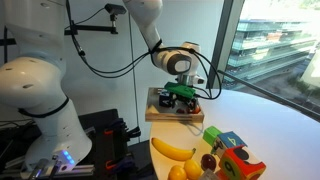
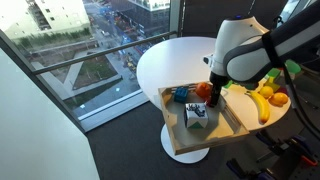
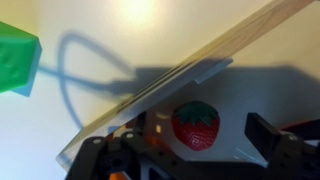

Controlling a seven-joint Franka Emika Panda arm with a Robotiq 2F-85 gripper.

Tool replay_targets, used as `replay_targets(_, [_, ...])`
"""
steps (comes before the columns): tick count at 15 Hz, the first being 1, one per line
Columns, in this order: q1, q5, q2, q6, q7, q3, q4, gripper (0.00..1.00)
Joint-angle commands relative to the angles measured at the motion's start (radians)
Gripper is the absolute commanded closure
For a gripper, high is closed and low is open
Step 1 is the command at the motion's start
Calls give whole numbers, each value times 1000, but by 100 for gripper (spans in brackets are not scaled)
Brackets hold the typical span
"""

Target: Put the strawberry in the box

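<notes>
Reaches down from 11 o'clock in an exterior view, arm (image 1: 150, 35) bent, wrist vertical above the box (image 1: 165, 116). Holds jaws wide apart, gripping nothing. Straddles the strawberry (image 3: 196, 124) on the box floor, touching it nowhere; near-round from above, long axis unclear.

A round white table (image 2: 165, 60) stands by a big window (image 1: 270, 40), with streets and buildings far below. Near the table's edge lies a yellow banana (image 1: 172, 150), with an orange fruit (image 1: 177, 172) just beside it and a dark red round fruit (image 1: 208, 161) close by. Colourful toy cubes (image 1: 238, 162) sit next to the fruit. In the wrist view a green block (image 3: 15, 62) rests on the tabletop at the picture's edge. Apart from the fruit, a small blue thing (image 2: 180, 95) lies near a pale little cube (image 2: 196, 116).
</notes>
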State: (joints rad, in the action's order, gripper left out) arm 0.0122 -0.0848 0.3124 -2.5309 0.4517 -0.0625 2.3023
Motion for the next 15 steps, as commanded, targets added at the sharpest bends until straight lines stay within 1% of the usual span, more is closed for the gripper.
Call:
replay_targets(1, [15, -4, -48, 20, -36, 6, 10, 0])
replay_targets(4, [17, -10, -82, 37, -74, 22, 18, 0])
replay_targets(8, [15, -32, -136, 92, -142, 60, 30, 0])
replay_targets(11, [13, -57, -177, 161, -189, 83, 38, 0])
replay_targets(15, [19, -62, -234, 288, -181, 93, 49, 0])
